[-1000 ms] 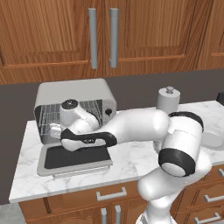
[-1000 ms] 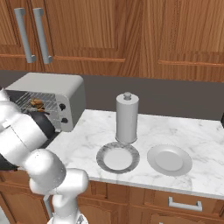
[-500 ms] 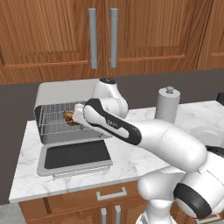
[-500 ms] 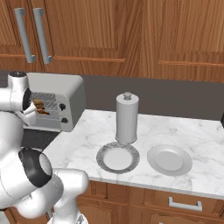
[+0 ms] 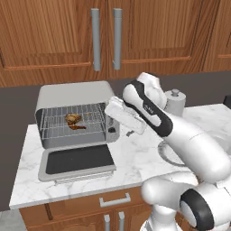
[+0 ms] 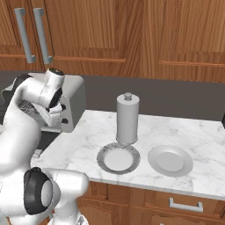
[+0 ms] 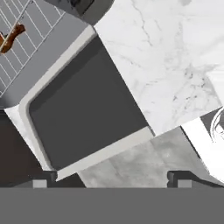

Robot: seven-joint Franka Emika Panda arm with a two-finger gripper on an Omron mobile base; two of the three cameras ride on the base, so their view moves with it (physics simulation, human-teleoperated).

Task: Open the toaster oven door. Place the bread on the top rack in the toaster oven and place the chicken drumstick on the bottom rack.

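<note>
The toaster oven (image 5: pixel 74 97) stands at the counter's left with its door (image 5: pixel 76 160) folded down flat. Inside on the wire racks lies a tan lump that looks like the bread (image 5: pixel 71 118). Just below and to its right is the darker brown chicken drumstick (image 5: pixel 78 127). I cannot tell which rack each one rests on. In the hand view the drumstick (image 7: pixel 12 34) lies on the grille at the upper left, above the dark door (image 7: pixel 83 109). My gripper (image 7: pixel 110 179) is open and empty, hanging over the counter past the door's right edge, outside the oven.
A grey canister (image 6: pixel 128 117) stands at mid-counter. Two round plates lie in front of it, one (image 6: pixel 117 158) on the left and one (image 6: pixel 170 160) on the right. Wooden wall cabinets with long handles (image 5: pixel 95 38) hang above the oven. The marble counter (image 6: pixel 88 140) ends close in front.
The hand has pulled back out of the oven mouth and swung up and to the right, open all the while. The food stays on the racks.
</note>
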